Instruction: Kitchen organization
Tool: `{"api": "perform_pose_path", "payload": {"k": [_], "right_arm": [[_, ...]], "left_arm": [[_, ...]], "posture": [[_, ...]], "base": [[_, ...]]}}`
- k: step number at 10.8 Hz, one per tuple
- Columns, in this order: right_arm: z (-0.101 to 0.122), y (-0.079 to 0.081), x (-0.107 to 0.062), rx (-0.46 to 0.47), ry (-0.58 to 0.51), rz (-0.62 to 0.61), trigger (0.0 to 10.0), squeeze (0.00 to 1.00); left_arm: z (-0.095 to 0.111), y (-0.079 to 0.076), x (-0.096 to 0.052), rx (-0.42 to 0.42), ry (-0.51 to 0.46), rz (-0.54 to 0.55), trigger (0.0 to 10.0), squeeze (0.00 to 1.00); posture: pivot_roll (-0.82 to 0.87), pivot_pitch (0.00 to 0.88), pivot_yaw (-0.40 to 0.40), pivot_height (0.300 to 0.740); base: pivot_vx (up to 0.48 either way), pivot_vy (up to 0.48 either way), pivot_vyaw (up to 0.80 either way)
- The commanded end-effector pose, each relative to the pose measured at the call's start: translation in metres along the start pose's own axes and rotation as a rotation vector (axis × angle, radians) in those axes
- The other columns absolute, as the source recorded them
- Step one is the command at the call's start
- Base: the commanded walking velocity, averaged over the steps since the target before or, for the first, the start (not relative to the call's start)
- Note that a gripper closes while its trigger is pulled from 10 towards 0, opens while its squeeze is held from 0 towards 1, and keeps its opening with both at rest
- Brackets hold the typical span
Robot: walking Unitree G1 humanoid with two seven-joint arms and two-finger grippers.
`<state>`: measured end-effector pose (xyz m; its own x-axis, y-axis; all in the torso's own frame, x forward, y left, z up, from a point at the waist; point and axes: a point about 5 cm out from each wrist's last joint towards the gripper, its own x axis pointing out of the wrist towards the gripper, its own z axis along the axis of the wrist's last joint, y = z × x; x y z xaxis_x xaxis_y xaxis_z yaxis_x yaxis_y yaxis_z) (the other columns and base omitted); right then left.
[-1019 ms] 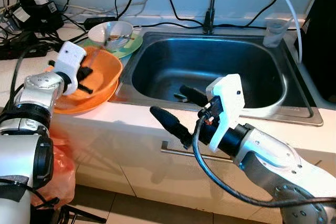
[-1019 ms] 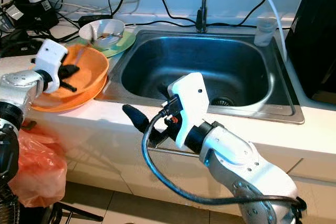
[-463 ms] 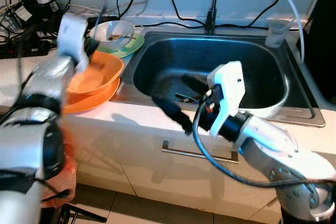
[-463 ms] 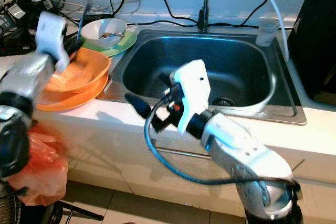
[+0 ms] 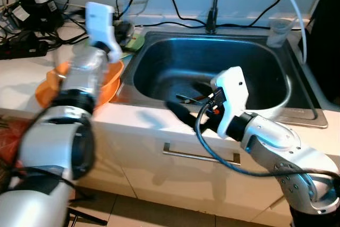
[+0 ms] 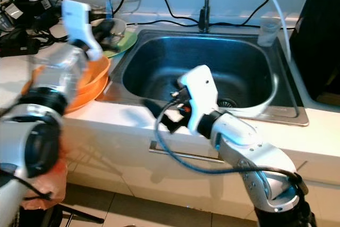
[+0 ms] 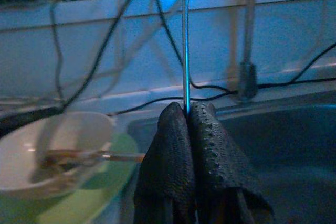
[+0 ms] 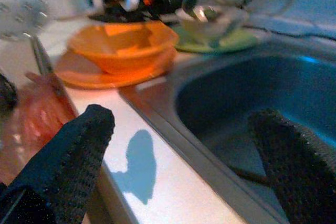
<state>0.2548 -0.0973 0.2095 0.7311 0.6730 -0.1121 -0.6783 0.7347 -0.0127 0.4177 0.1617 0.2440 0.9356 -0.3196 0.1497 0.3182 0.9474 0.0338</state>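
While the left gripper is clenched on a thin metal utensil handle, it sits raised over the back of the worktop, near the white bowl on the green plate and beside the sink. Which end of the utensil is below the pinch cannot be determined. The right gripper is released, fingers spread wide, above the front rim of the sink. An orange bowl rests on an orange plate left of the sink.

Hazards:
- Slip: the pinch contacts only a narrow, smooth stem; fast arm motion could rotate or drop the utensil.
- Snagging: cables hang just behind the raised handle.
- Collision: lowering could strike the white bowl or the orange bowl.
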Motion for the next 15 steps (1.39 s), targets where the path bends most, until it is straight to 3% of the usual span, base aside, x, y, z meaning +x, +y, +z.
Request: {"api": "perform_pose_path", "payload": {"k": [1, 5, 7, 9, 12, 14, 15], "right_arm": [[-0.002, -0.009, -0.005, -0.016, 0.011, -0.057, 10.0, 0.38], [-0.003, -0.036, -0.024, -0.084, 0.072, -0.273, 10.0, 0.40], [-0.005, -0.052, -0.040, -0.120, 0.125, -0.417, 10.0, 0.40], [-0.004, -0.063, -0.055, -0.121, 0.150, -0.507, 10.0, 0.41], [-0.002, -0.059, -0.059, -0.113, 0.163, -0.512, 10.0, 0.40], [0.002, -0.055, -0.059, -0.098, 0.163, -0.487, 10.0, 0.40], [-0.001, -0.047, -0.060, -0.033, 0.172, -0.447, 10.0, 0.39]], "left_arm": [[0.012, -0.009, 0.007, -0.021, -0.051, -0.027, 0.0, 0.00], [-0.006, -0.060, 0.018, -0.085, -0.001, -0.152, 0.0, 0.00], [-0.030, -0.091, 0.017, -0.085, 0.091, -0.211, 0.0, 0.00], [-0.050, -0.107, 0.012, -0.115, 0.167, -0.224, 0.0, 0.00], [-0.084, -0.114, -0.001, -0.100, 0.317, -0.193, 0.6, 0.00], [-0.104, -0.113, -0.012, -0.079, 0.392, -0.164, 2.2, 0.00], [-0.110, -0.113, -0.015, -0.098, 0.418, -0.145, 3.7, 0.00]], "posture": [[-0.21, 0.000, 0.114, 0.740], [-0.30, 0.000, 0.150, 0.740], [-0.35, 0.000, 0.172, 0.740], [-0.38, 0.000, 0.179, 0.740], [-0.39, 0.000, 0.170, 0.740], [-0.42, 0.000, 0.165, 0.740], [-0.43, 0.000, 0.157, 0.740]], "base": [[0.000, 0.000, 0.00], [0.000, 0.000, 0.00], [0.000, 0.000, 0.00], [0.000, 0.000, 0.00], [0.000, 0.000, 0.00], [0.000, 0.000, 0.00], [0.000, 0.000, 0.00]]}}
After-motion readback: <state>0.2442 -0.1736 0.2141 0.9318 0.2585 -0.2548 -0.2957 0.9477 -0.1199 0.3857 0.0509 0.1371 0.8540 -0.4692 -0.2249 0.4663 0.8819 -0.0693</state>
